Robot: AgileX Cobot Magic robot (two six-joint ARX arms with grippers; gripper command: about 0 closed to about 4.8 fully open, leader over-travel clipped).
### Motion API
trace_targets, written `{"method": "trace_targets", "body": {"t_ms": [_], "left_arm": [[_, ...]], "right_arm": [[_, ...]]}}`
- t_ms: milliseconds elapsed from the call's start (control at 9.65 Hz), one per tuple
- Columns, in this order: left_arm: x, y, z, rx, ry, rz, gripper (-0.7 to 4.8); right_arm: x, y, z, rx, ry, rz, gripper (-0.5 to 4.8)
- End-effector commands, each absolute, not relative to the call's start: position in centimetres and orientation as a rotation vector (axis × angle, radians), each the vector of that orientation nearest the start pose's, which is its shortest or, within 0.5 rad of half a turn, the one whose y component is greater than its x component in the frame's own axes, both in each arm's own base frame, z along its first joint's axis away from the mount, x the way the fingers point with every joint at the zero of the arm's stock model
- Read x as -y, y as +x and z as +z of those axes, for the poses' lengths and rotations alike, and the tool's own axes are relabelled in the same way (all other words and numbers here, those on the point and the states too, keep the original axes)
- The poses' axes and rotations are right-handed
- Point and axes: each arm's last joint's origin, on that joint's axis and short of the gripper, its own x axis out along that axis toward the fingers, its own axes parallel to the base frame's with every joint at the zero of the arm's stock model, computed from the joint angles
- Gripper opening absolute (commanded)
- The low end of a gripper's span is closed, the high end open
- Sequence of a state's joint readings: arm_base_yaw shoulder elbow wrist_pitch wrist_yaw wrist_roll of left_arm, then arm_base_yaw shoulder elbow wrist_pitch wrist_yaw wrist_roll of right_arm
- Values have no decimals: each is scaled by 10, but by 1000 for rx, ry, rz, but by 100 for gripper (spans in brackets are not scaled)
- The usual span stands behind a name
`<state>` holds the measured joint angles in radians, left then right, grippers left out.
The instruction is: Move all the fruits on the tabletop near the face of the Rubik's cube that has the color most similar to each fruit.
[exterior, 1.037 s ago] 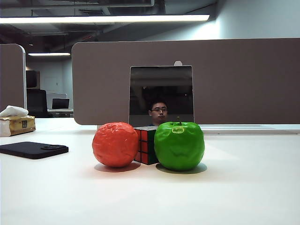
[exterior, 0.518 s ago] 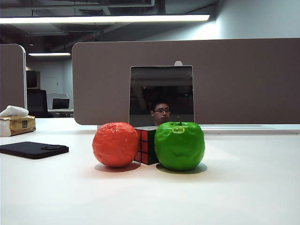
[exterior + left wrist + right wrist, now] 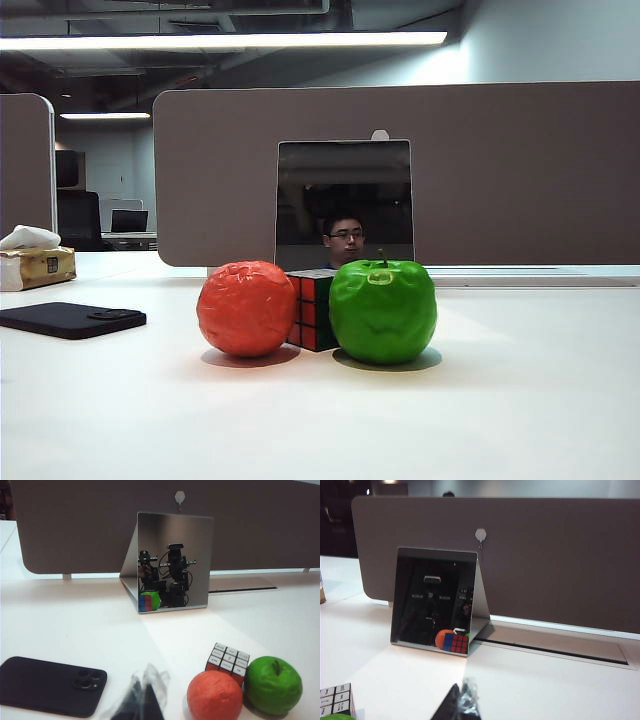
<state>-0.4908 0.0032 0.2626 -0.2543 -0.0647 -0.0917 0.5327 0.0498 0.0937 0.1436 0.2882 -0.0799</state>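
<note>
Currently, the white desk carries everything; the Rubik's cube serves as the landmark. Behind the cube runs a grey partition, with a leaning mirror panel in front of it, also behind the cube. In the exterior view the green apple sits right of the cube, touching it or nearly so; the orange-red ball sits left of the cube, equally close. The cube's visible side toward the camera shows red stickers. A black phone lies flat well to the left of the cube, and a tissue box stands farther left and back.

Left wrist view: left end effector appears at the frame edge, away from the cube, over the desk between phone and ball; fingertips look pressed together, holding nothing. Cube's top face is white.

Right wrist view: right end effector shows only its tips, pressed together, empty, apart from the cube.
</note>
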Motion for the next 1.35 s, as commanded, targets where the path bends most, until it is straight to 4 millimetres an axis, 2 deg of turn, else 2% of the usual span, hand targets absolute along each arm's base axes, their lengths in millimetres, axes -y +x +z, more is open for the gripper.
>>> {"method": "trace_targets", "body": {"t_ms": [104,207,415,518,829,1037,1348], "left_arm": [[37,73,214,8,-100,-425,-5],[38,76,206,22,-105,-426,-5],[40,80,194,1,-98,-429,-5],[45,86,171,6,-100,-455,-5],[45,86,165,-21,-38,-448,-5],[42,86,150,-167,45,-363,-5],[43,86,149,-162,105,-398,-5]], "right_arm": [[-41,87,192,198,3,236,-1],[-42,88,184,189,-1,237,-1],[-43,88,183,182,-6,252,-1],[-44,89,176,119,-35,289,-1],[-44,89,177,125,-34,294,-1],[-43,90,175,112,-43,282,-1],[-35,94,175,106,-59,281,-1]]}}
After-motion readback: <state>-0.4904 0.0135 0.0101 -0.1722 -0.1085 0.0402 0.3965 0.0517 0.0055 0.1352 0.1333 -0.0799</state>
